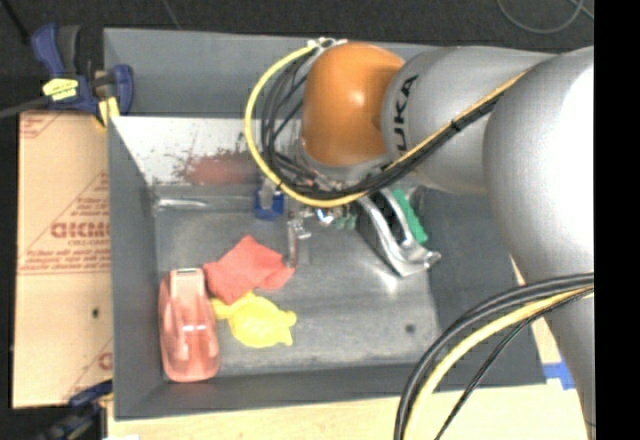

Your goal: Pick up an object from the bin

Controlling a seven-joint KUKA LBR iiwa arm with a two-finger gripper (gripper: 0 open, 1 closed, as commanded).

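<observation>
My gripper [297, 242] reaches down under the wrist, near the middle of the bin, with its tip just above the right edge of a crumpled red soft piece [247, 267] on the floor. A small blue thing [267, 202] lies just left of the gripper, by the back wall. A yellow soft toy [260, 322] rests in front of the red piece. To the gripper's right lies a silver tool with a green handle [402, 234], partly hidden by the arm.
A pink see-through tape dispenser [187, 324] lies along the left wall near the front corner. The arm and its orange cover and cables hang over the bin's back right. Bare floor stretches across the front right.
</observation>
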